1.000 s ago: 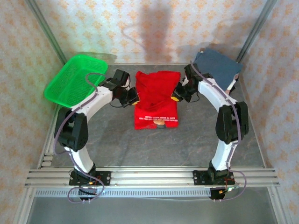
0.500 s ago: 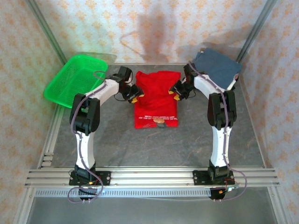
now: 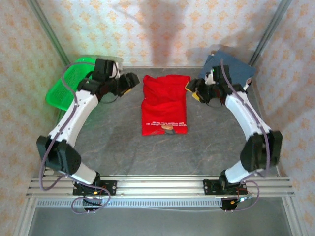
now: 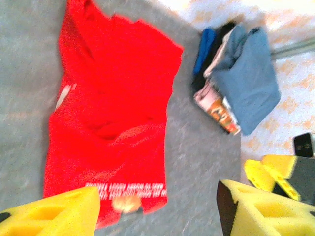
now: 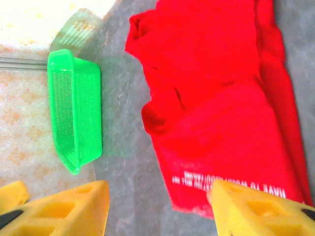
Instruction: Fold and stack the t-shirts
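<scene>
Jaws gape; red t-shirt, rumpled cloth rectangle.

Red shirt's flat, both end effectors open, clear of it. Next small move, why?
Likely lower the left end effector and right end effector to the near hem corners of the red t-shirt: it lies as a long unheld strip, so a lengthwise fold seems next.

Red t-shirt: soft matt cloth, creased and rumpled. Slate-blue t-shirt: matt cloth, lying smoother. Basket: green mesh plastic with a slight gloss; table: matt grey mottled surface, edged by ribbed bare-metal rails.
</scene>
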### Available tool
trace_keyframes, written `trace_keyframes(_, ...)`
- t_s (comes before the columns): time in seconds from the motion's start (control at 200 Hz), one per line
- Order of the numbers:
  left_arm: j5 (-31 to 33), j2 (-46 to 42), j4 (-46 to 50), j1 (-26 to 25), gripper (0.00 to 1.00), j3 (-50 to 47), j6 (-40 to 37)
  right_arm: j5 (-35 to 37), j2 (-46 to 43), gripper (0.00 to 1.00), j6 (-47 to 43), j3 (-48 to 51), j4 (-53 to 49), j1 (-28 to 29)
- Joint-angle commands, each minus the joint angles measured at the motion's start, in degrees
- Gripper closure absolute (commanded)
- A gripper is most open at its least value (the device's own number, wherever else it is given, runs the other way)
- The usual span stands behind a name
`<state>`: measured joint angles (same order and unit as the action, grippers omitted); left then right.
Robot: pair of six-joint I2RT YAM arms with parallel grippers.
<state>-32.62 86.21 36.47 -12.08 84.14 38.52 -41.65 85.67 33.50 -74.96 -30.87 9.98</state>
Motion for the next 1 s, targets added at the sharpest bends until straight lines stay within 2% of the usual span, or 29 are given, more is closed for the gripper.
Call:
trace_keyframes(0.0,0.2,0.1,1.1,-1.8,0.36,-11.9,-1.3,1.0,-5.9,0.36,2.0,12.9,5.6,0.4)
trace_keyframes(0.125,-0.4,-3.8,-1.7,-4.7,0.37,-22.5,-1.2,-0.9,-11.7,0.34,3.3,23.6,8.3,0.6)
trace_keyframes(0.26,-4.0,-7.3,-9.0,-6.1,0.39,-33.4,3.9,-3.4,-15.1,0.35,7.4,33.0,14.4,1.6)
trace_keyframes(0.375,-7.4,-6.4,-15.6,-7.1,0.39,-38.6,8.6,-4.4,-14.7,0.37,10.6,38.4,19.4,2.9)
trace_keyframes(0.515,-5.9,-5.2,-20.4,-7.8,0.41,-40.9,11.7,-5.5,-10.9,0.40,13.9,42.0,27.2,4.5)
trace_keyframes(0.756,-5.6,-0.4,-29.7,-7.8,0.42,-41.8,17.1,-4.9,-4.7,0.43,16.7,42.8,34.7,5.5)
trace_keyframes(0.996,-5.2,5.4,-30.0,-7.8,0.44,-39.8,17.1,-4.0,0.0,0.46,17.3,41.4,37.0,5.8)
